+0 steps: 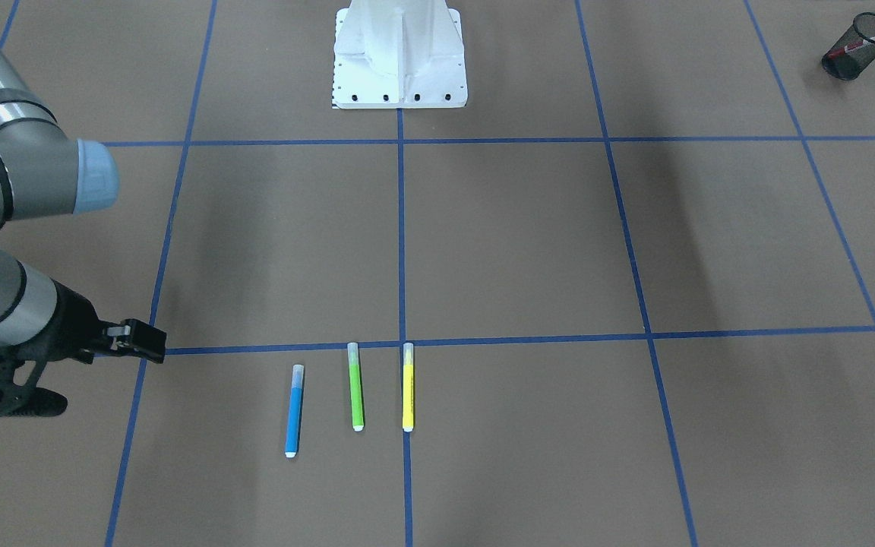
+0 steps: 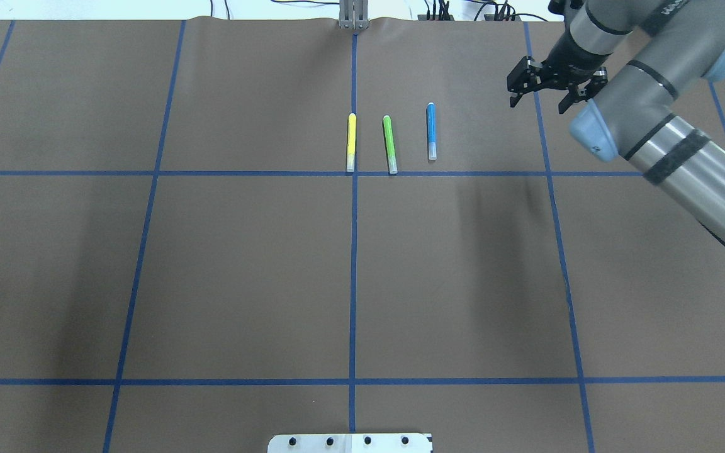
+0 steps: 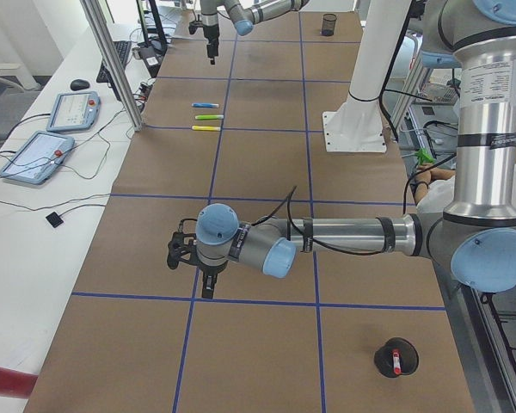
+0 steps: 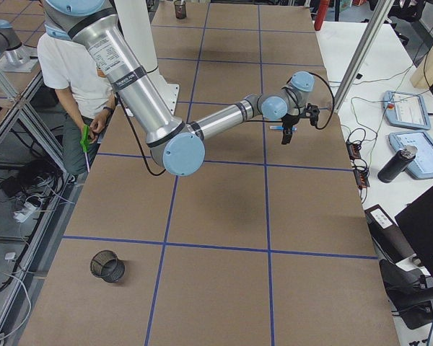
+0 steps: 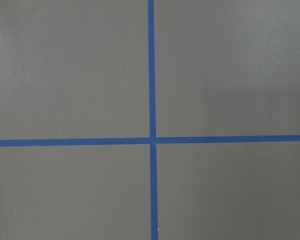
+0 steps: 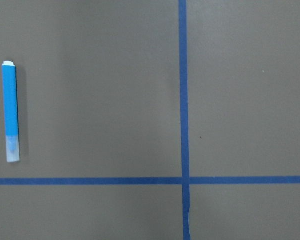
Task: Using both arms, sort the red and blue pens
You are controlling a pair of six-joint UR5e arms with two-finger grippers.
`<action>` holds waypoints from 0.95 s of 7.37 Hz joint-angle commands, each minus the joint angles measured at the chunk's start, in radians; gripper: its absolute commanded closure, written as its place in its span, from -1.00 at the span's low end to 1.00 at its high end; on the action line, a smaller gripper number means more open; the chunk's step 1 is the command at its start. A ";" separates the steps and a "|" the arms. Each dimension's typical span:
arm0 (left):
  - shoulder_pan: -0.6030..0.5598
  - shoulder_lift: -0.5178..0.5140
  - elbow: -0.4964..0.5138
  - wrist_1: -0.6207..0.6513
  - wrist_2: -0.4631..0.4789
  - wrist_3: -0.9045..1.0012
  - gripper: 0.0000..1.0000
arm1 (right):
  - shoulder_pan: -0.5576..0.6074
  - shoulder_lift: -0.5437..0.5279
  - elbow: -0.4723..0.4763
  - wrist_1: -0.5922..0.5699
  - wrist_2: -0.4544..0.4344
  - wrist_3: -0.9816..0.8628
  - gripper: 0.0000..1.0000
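The blue pen (image 2: 431,131) lies flat on the brown table, clear cap toward the robot. It also shows at the left edge of the right wrist view (image 6: 11,112). My right gripper (image 2: 537,104) hovers to the right of it, apart from it, open and holding nothing. The red pen (image 1: 874,39) leans inside a black mesh cup (image 1: 854,47) at the table's corner on my left side. My left gripper (image 3: 191,268) points down over the bare table, far from the pens. It shows only in the exterior left view, so I cannot tell whether it is open or shut.
A green marker (image 2: 390,143) and a yellow marker (image 2: 350,142) lie parallel beside the blue pen. A second black mesh cup (image 4: 107,265) stands on my right side. The white pedestal (image 1: 399,53) rises at the table's near edge. A person (image 4: 72,79) sits beside it.
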 commanded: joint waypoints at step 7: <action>0.064 -0.016 -0.028 0.009 -0.002 -0.043 -0.95 | -0.164 0.271 -0.421 0.271 -0.209 0.222 -0.84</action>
